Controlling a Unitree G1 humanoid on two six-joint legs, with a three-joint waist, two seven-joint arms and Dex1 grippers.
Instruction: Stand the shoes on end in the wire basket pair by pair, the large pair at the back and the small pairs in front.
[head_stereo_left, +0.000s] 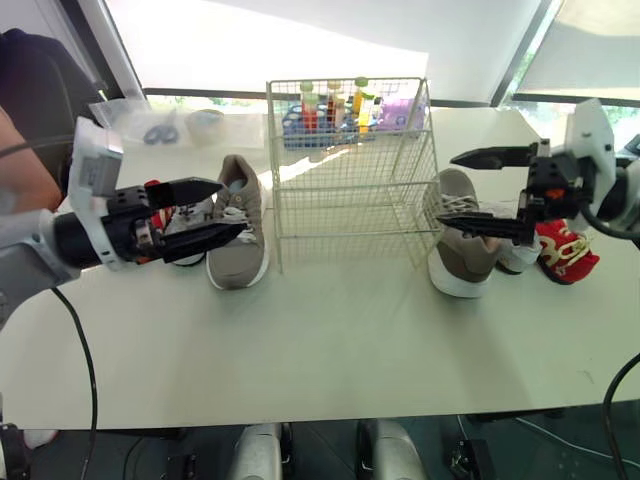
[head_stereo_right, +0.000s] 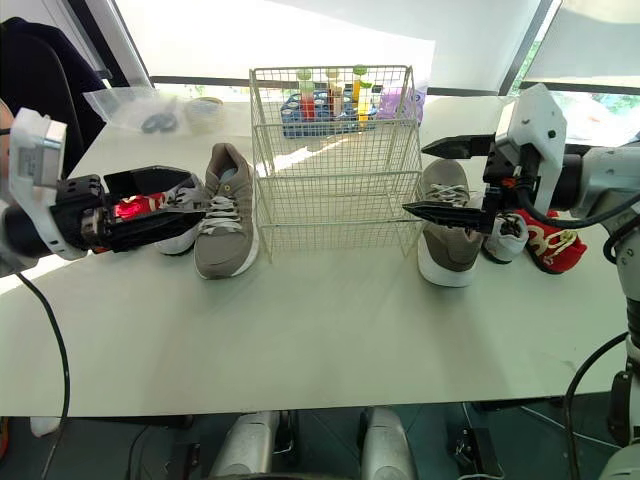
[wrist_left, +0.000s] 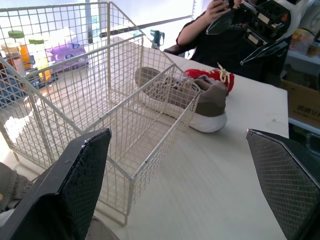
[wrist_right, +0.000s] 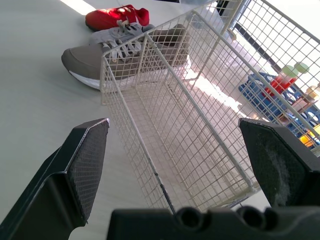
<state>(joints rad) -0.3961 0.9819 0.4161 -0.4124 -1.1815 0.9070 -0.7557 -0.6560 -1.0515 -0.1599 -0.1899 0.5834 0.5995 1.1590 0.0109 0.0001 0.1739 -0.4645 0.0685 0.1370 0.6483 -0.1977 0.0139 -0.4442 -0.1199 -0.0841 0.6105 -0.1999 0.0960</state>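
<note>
The white wire basket (head_stereo_left: 350, 170) stands empty at the table's middle. One large taupe shoe (head_stereo_left: 238, 235) lies flat left of it, and its mate (head_stereo_left: 460, 245) lies to the right. My left gripper (head_stereo_left: 232, 208) is open, its fingers hovering over the left taupe shoe's laces. Behind those fingers sit a small grey-white shoe (head_stereo_left: 192, 222) and a small red shoe (head_stereo_right: 135, 207). My right gripper (head_stereo_left: 447, 188) is open above the right taupe shoe, beside the basket's right wall. A small white shoe (head_stereo_left: 517, 257) and a small red shoe (head_stereo_left: 567, 252) lie further right.
A blue crate of bottles (head_stereo_left: 330, 112) stands behind the basket. A clear plastic bag (head_stereo_left: 145, 125) and a tape roll (head_stereo_left: 205, 122) lie at the back left. A person in dark clothing (wrist_left: 210, 35) sits beyond the table. Bare tabletop (head_stereo_left: 330, 350) stretches in front.
</note>
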